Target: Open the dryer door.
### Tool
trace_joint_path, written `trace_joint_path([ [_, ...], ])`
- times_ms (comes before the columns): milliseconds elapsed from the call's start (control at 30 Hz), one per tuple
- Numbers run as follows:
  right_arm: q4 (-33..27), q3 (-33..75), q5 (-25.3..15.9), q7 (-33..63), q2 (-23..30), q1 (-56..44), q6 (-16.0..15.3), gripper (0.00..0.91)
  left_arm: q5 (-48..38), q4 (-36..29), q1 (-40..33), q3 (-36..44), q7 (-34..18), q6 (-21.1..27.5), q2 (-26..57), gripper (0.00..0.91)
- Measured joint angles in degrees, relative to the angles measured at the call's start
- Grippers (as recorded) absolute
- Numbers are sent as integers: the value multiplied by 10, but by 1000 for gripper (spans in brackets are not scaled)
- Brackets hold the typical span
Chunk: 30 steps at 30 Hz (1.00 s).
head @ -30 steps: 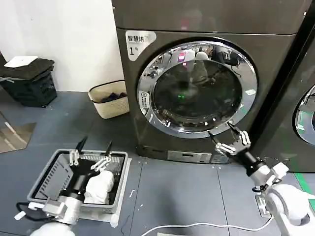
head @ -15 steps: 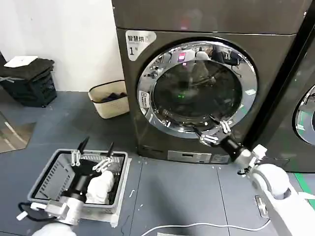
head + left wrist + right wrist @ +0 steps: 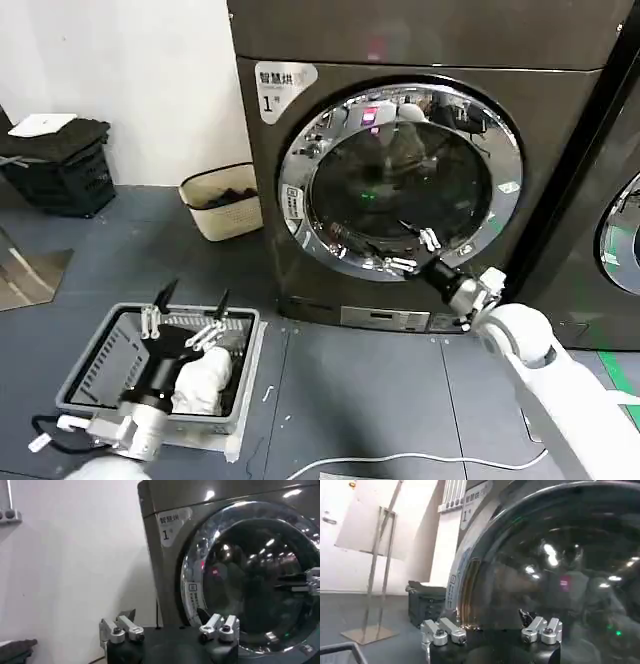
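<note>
I see my right pincer (image 3: 412,251) spread open and empty against the lower right of the dryer door (image 3: 400,180), which sits shut on machine "1". My left pincer (image 3: 186,318) hangs open over the grey laundry basket (image 3: 100,352) on the floor.

Grey floor (image 3: 350,400) with basket (image 3: 222,203), tray (image 3: 100,362)

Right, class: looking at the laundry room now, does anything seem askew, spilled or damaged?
Nothing stands out. The dryer door sits shut and flush in its machine. The right gripper is open in front of the door's lower rim, and the left gripper hangs open over the grey basket on the floor.
</note>
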Motion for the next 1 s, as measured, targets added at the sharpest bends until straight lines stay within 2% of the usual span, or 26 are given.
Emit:
trace_joint_path([
  [1000,-101,-111,-13,1,71,130,-3,907,4,0,3,-2,0,-5,-5,907],
])
